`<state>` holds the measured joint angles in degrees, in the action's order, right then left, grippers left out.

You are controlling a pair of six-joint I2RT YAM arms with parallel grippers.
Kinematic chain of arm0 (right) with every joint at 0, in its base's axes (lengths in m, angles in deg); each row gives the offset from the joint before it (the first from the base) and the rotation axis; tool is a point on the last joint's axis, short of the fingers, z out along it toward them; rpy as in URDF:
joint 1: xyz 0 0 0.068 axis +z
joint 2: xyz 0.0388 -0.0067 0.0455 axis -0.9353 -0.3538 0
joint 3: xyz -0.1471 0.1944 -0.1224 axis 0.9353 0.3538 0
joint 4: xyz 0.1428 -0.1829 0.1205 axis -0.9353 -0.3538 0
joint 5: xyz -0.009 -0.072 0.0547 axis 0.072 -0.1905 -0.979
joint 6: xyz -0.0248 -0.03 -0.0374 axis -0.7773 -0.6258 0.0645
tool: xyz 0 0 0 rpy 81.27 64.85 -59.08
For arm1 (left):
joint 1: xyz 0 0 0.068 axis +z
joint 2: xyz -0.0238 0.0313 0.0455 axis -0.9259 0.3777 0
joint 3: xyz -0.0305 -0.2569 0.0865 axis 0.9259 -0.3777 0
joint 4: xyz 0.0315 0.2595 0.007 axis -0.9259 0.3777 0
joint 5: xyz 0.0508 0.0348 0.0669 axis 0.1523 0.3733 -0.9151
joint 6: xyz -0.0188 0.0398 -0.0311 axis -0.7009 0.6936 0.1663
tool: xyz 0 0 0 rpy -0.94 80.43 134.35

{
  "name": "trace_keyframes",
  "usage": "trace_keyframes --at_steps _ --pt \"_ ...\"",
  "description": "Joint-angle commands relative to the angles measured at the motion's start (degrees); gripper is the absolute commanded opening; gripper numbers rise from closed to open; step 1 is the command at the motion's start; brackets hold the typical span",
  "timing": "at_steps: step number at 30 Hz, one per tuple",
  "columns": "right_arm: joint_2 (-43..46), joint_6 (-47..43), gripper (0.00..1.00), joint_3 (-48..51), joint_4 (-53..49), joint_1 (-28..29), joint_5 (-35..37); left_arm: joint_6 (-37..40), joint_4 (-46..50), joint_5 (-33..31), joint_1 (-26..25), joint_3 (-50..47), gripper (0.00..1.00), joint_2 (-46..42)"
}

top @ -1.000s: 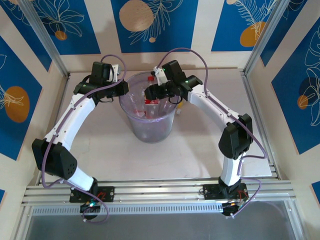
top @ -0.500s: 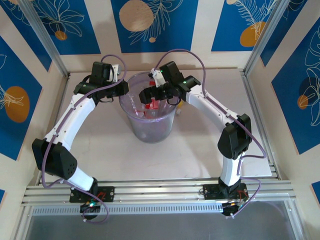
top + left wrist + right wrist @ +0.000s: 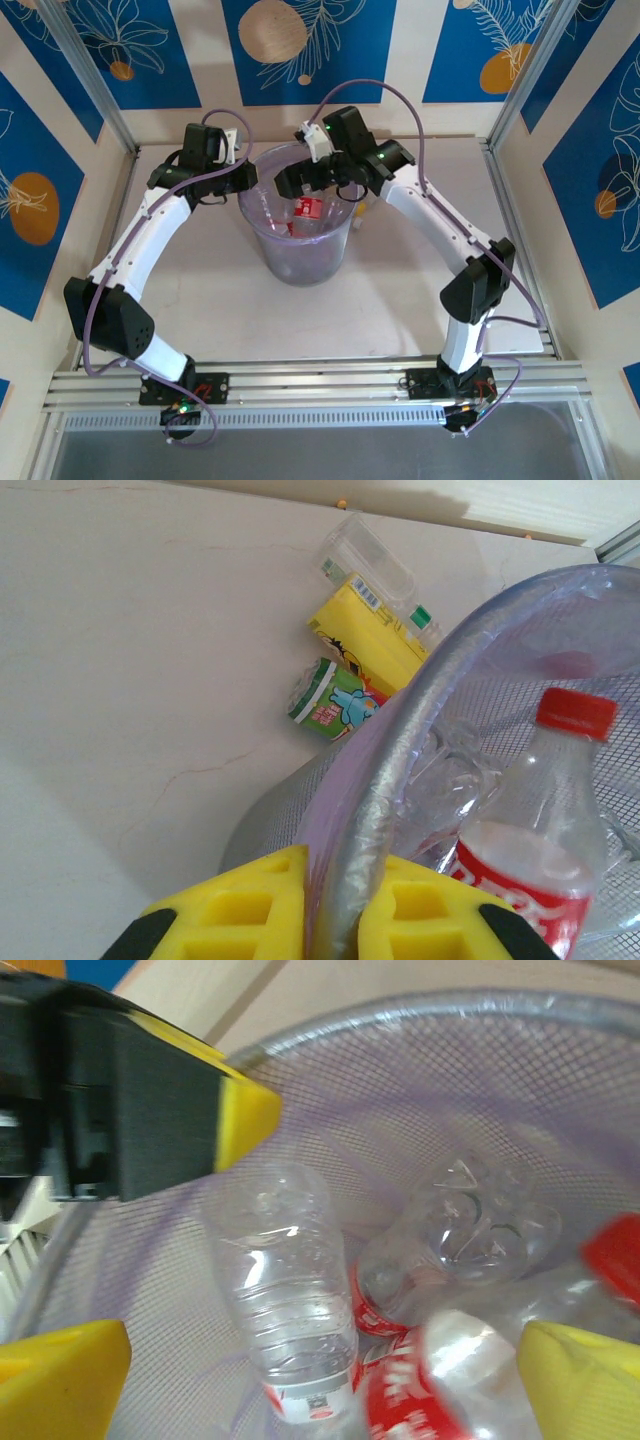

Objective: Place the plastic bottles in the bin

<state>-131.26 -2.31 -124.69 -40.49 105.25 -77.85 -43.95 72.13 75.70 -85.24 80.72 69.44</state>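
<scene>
Clear bottles (image 3: pixel 290 1290) heaped inside upright purple bin (image 3: pixel 300 262).

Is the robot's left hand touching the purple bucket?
Touching. The left wrist view shows the left gripper shut on the bin at its rim, pressing it from both sides.

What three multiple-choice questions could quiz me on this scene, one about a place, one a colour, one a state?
1. Relative to the bin, the yellow bottle lies: A inside; B outside, on the table; C balanced on the rim.
2. The cap of the red-labelled bottle inside the bin is: A red; B blue; C black.
3. The left gripper is: A open in the air; B holding a bottle; C shut on the bin's rim.

Answers: 1 B, the left wrist view shows it lying on the table beyond the bin wall. 2 A, the cap is plainly red. 3 C, its yellow fingers press either side of the rim.
</scene>
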Motion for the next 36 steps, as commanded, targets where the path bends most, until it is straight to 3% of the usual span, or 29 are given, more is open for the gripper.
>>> trace_keyframes --at_steps 1,12,18,25,36 --pt "5.1 0.6 0.99 -3.0 -1.7 -1.7 -2.6 -0.4 1.7 1.3 -1.6 0.4 0.0 1.3" --pt "16.5 7.7 0.98 11.3 6.2 -16.3 -2.9 0.7 4.0 3.7 4.3 0.0 0.0 -2.5" --pt "14.0 5.5 0.97 16.1 5.8 -21.5 -3.4 2.4 6.4 6.0 9.8 -0.8 0.0 -4.5" --pt "3.9 -1.4 0.9 14.1 3.0 -18.5 -1.7 4.7 10.3 5.9 15.8 -1.7 0.0 -7.7" --pt "-16.5 -11.4 0.87 2.0 -2.5 -11.4 4.8 6.7 12.8 8.1 27.2 -5.3 0.0 -11.5"
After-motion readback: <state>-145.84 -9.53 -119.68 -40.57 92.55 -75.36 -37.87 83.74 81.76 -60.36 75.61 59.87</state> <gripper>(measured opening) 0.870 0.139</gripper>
